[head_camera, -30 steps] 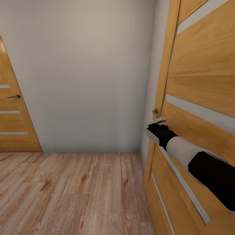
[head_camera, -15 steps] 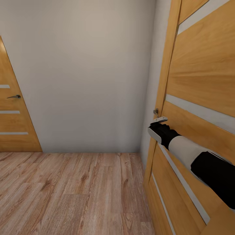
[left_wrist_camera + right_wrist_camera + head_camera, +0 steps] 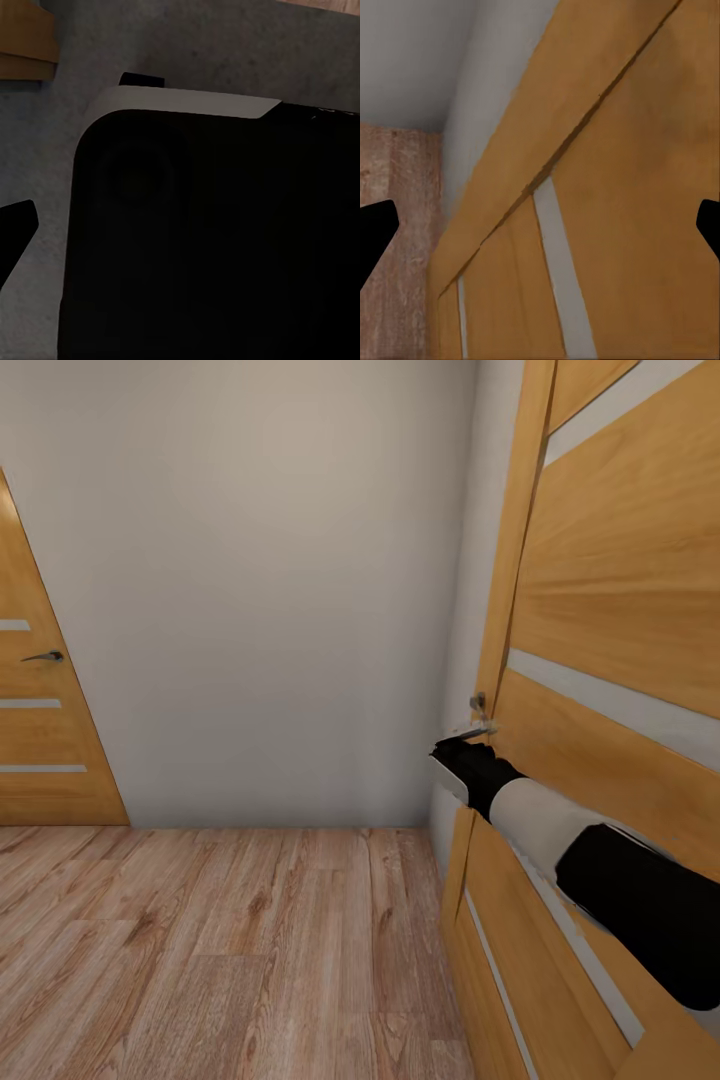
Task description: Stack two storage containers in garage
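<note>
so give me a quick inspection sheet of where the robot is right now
surface: light wood plank floor
job's things: right door's lever handle
clutter: nothing seen
claws: right claw open, fingertips wide apart, facing the right door, arm end right by its lever handle, contact unclear; left claw shows one dark fingertip beside the robot's dark body, open or shut cannot be told
cables: nothing seen
surroundings: plain white wall ahead; left door with frosted strips and a lever
</note>
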Controlling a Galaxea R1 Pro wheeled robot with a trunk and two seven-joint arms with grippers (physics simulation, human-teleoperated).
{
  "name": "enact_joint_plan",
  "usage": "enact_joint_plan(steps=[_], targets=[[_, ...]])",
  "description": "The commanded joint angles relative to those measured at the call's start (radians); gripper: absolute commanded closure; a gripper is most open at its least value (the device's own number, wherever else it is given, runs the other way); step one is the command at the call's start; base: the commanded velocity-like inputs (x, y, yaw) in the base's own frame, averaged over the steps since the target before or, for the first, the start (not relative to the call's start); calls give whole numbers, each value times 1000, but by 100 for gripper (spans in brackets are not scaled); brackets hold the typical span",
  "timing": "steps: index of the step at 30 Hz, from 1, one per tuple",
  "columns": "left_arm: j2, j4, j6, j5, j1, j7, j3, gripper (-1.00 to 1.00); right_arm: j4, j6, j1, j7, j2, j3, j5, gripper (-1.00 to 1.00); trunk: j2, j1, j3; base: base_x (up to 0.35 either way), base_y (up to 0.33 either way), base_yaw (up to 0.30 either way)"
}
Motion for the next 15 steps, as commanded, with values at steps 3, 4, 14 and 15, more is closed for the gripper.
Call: enact_joint_plan(steps=[3, 4, 14, 15], targets=[[0, 0, -2, 8, 0, 0, 1, -100, 0, 5, -1, -9, 85, 9, -5, -100, -1, 0, -1, 0, 0, 0], [0, 0, -2, 8, 0, 0, 1, -100, 0, 5, -1, -9, 96, 9, -5, -100, -1, 0, -1, 0, 0, 0], [0, 0, -2, 8, 0, 0, 1, -100, -5, -39, -1, -3, 120, 9, -15, -100, -1, 0, -1, 0, 0, 0], [0, 0, -2, 8, 0, 0, 1, -100, -9, -45, -1, 0, 120, 8, -20, -100, -1, 0, -1, 0, 0, 0]])
